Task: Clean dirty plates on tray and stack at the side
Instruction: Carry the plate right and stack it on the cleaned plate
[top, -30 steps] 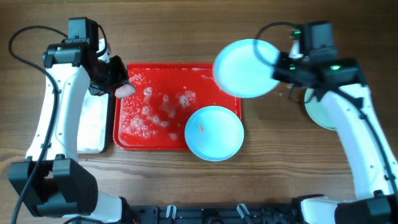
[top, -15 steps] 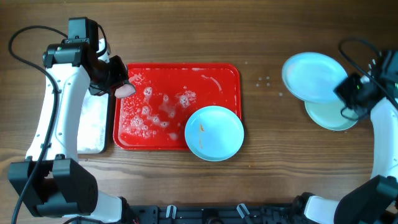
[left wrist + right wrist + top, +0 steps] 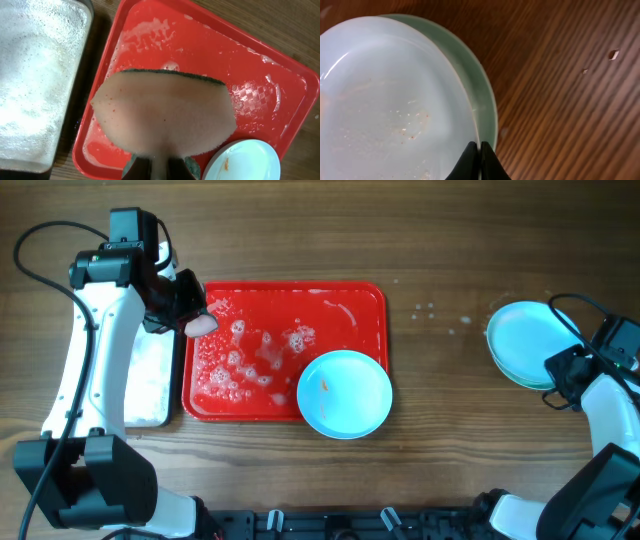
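Note:
My left gripper [image 3: 192, 316] hangs over the left end of the foam-smeared red tray [image 3: 340, 330], shut on a pink sponge [image 3: 204, 325] with a green scouring back. In the left wrist view the sponge [image 3: 165, 112] fills the middle above the tray [image 3: 200, 55]. One pale blue plate [image 3: 345, 393] with a small orange smear lies on the tray's near right corner. At the far right my right gripper [image 3: 562, 370] is shut on the rim of a second plate [image 3: 390, 100], which rests tilted over a third plate [image 3: 484, 95] on the table.
A silvery metal tray [image 3: 150, 380] wet with drops and thin suds sits left of the red tray, under my left arm. Water drops [image 3: 428, 310] dot the wood between the red tray and the plates at the right.
My right arm has carried its plate from above the tray's far right corner to the right side and lowered it onto the other plate. The left arm has not moved.

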You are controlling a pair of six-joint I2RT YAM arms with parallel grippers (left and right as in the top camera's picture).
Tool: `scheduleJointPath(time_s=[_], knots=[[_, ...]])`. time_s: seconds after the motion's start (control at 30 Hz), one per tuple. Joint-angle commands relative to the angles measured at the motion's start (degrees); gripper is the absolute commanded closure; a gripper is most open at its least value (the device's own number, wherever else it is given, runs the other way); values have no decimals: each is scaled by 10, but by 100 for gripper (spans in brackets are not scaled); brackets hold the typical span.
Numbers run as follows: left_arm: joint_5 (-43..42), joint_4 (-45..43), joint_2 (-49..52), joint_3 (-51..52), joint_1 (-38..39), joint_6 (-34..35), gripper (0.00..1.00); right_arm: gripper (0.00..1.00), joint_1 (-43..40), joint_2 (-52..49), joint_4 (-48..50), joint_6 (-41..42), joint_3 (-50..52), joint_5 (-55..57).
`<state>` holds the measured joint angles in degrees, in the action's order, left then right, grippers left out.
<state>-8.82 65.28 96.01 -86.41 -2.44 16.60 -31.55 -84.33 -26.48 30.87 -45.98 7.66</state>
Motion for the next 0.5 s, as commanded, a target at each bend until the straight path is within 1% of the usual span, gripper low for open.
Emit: scheduleJointPath(time_s=[0.0,0.13,0.17,0.2,0.27,0.3,0.33,0.37,0.47], knots=[[3,-2,4,4,-4,-12,96,96,0,5,1,17,6,33],[3,-2,4,4,-4,-12,96,96,0,4,-10,25,6,43],[3,-2,4,4,-4,-12,96,92,0,5,-11,24,6,43],[3,-2,4,4,-4,-12,96,79,0,5,-10,24,6,42],[3,-2,4,4,-4,-12,96,38,0,6,-5,14,3,24],[3,-2,4,4,-4,-12,96,28,0,6,-5,-7,-3,2],[3,-2,4,4,-4,-12,96,21,0,6,-6,-25,-10,-23],[3,-2,4,4,-4,-12,96,18,0,9,-10,-56,-26,-71],[3,-2,4,4,-4,-12,96,16,1,31,-28,-99,-57,-194]])
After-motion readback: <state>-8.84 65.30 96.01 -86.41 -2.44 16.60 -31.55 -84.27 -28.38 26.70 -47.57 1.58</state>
